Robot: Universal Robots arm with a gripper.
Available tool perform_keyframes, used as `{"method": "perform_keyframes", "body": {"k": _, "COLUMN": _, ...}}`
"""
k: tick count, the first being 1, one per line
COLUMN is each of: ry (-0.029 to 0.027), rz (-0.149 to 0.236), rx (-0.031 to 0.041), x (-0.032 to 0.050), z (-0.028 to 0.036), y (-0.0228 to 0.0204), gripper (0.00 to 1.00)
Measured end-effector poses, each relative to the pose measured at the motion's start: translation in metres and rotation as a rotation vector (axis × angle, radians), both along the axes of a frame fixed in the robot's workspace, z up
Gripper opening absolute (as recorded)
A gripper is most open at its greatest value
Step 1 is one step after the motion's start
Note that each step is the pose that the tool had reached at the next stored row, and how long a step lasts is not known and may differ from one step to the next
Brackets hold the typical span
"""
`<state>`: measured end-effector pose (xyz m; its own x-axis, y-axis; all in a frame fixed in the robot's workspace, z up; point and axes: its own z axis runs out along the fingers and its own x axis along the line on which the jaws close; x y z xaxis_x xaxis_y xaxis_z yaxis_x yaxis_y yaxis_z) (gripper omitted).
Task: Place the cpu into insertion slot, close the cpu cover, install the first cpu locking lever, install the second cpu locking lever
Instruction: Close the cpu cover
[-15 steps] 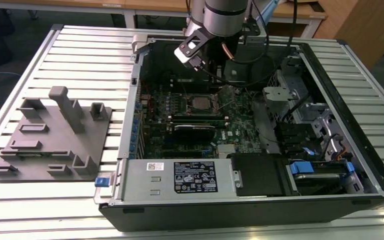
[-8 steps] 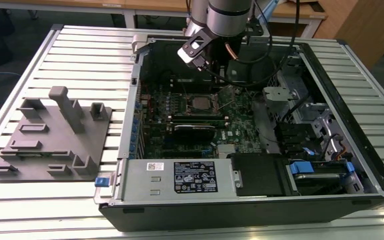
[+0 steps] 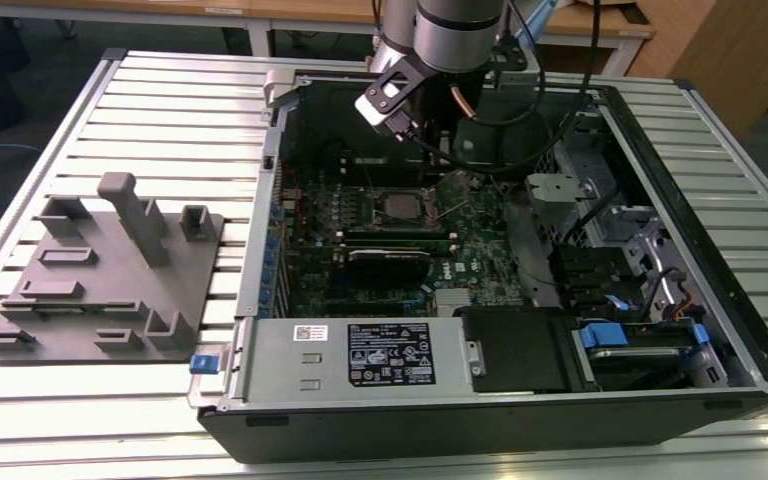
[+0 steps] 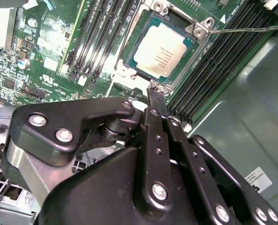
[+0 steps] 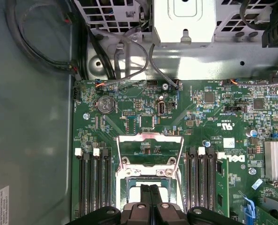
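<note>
A ribbed metal table (image 3: 157, 110) carries an open computer case (image 3: 491, 432) and a grey fixture (image 3: 104, 290), with wooden furniture (image 3: 724, 40) behind. The cpu (image 4: 160, 50) lies flat in the slot (image 4: 201, 28), square to it, printed top up. The cover (image 5: 148, 137) stands open. The end effector (image 4: 156, 93) hovers at the slot's edge, fingers pressed together and holding nothing.

Case (image 3: 261, 200) lies open-topped, straight drop to the board | cpu (image 4: 160, 50) uncovered, free from above | cpu cover (image 5: 150, 138) stands raised at one edge of it | locking lever (image 4: 246, 29) juts out over the memory slots (image 5: 93, 183) flanking both sides | cables (image 5: 101, 54) and drive cage (image 3: 598, 215) crowd beyond the cover
</note>
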<state>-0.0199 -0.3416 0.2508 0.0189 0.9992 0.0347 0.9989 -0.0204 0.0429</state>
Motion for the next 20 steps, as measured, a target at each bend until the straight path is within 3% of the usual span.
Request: {"method": "perform_keyframes", "body": {"k": 20, "ry": 0.0001, "rz": 0.0, "rx": -0.0002, "x": 0.0056, "z": 0.0002, "y": 0.0, "gripper": 0.11}}
